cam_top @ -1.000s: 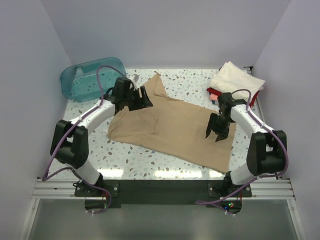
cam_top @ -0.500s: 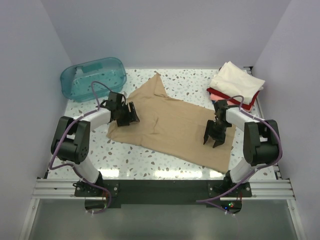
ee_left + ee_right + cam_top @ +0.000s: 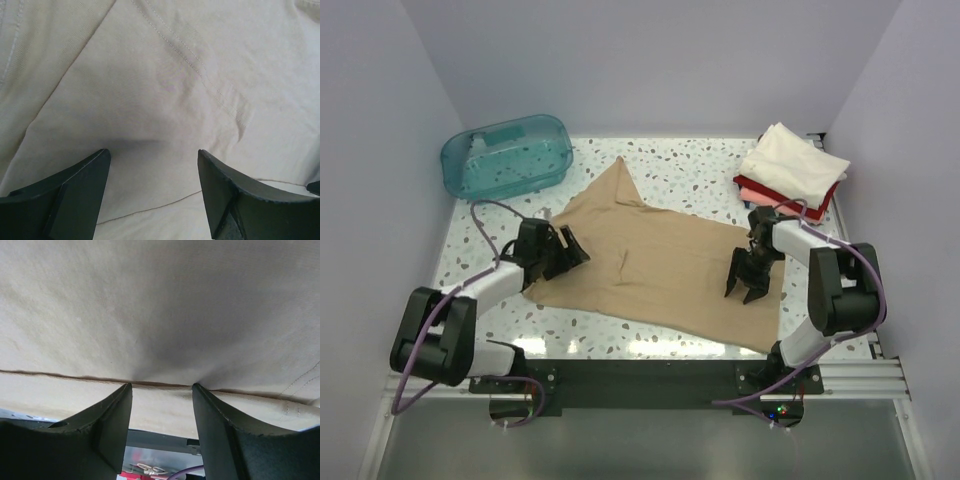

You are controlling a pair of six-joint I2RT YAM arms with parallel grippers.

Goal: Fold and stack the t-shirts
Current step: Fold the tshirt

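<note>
Under both claws lies the tan t-shirt (image 3: pixel 660 275), spread on the worktop (image 3: pixel 690 170). I should pinch both side edges evenly and fold slowly so nothing bunches. My left claw (image 3: pixel 567 250) is wide open, arm stretched low. My right claw (image 3: pixel 745 285) is half open, tipped down onto the cloth.

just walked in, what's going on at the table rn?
Both arms are working the tan t-shirt, which lies spread on the table and is not yet folded. The left arm has its jaws low over the shirt's left side, and the right arm has its jaws on the shirt's right part. Both sets are apart, and neither visibly pinches cloth. A folded stack, with the cream-white shirt over the red shirt, sits far right. The teal tub sits far left.
</note>
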